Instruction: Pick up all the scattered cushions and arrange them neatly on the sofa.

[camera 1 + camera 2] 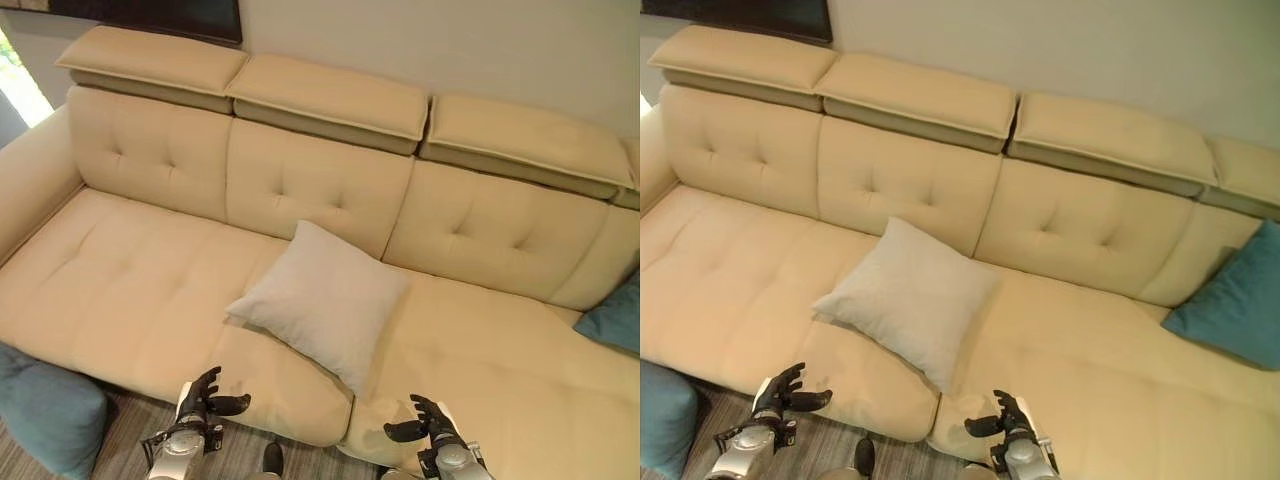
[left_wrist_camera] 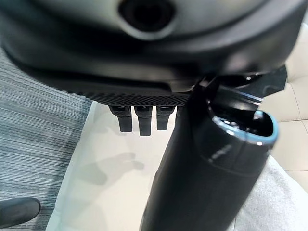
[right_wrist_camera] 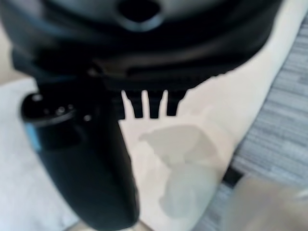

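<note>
A pale grey cushion (image 1: 322, 297) is lying flat on the seat of the cream sofa (image 1: 120, 280), turned like a diamond, with its far corner reaching toward the backrest and its near corner pointing toward the seam between two seat sections. A teal cushion (image 1: 1234, 300) is leaning in the far right corner of the sofa, propped against the backrest. Another teal cushion (image 1: 45, 410) is sitting on the floor (image 1: 130, 445) at the near left, just beside the sofa's front edge.

The left hand (image 1: 205, 398) is hovering in front of the sofa's near edge, to the left of and nearer than the grey cushion, apart from it. Its fingers are loosely spread with the thumb sticking out toward the right, and it is holding nothing. The right hand (image 1: 428, 420) is hovering over the near edge of the right seat section, to the right of the grey cushion's near corner, also apart from it. Its fingers are likewise relaxed and spread, thumb pointing left, gripping nothing.

The striped grey floor is showing below the sofa's front edge between the two hands.
</note>
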